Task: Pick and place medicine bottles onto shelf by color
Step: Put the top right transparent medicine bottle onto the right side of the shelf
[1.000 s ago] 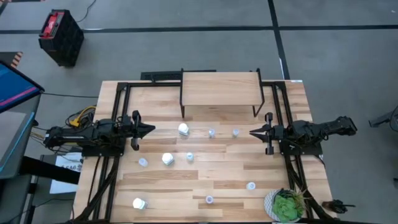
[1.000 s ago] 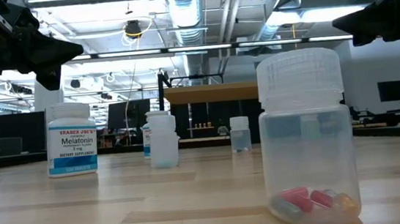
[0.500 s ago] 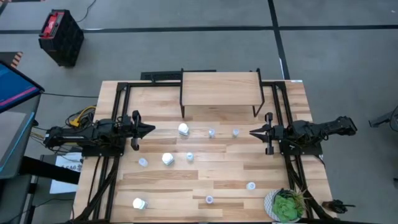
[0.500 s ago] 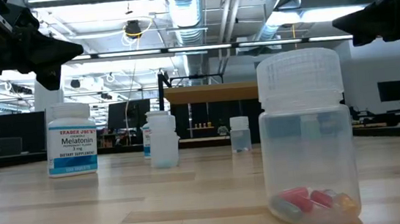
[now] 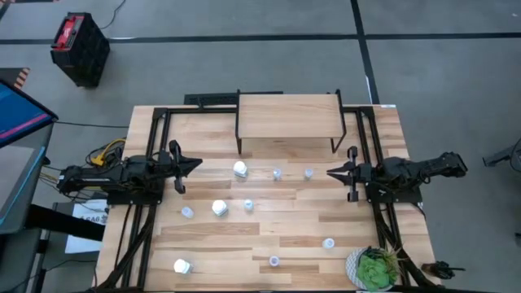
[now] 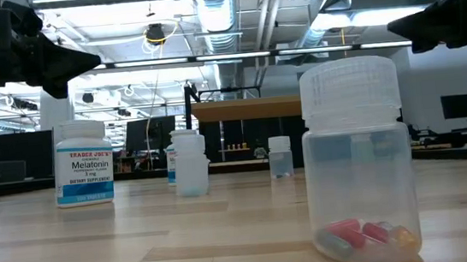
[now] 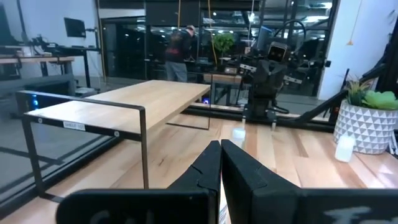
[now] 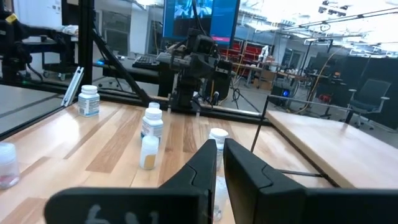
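Medicine bottles point(image 5: 240, 169) loose on table point(image 5: 203, 244), nearest clear one point(image 6: 359, 164) with capsules inside; left arm's jaws closed, right's slightly open, both empty

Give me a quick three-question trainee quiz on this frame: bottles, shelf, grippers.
1. True or false: the light-wood shelf on black metal legs has bottles on it.
2. How many large bright white bottles stand on the table?
3. The round green potted plant sits nearest which arm: A left, B right?

Key: 1 false, its top is bare. 2 three. 3 B. The left gripper is shut, the right gripper is slightly open, and both hold nothing.
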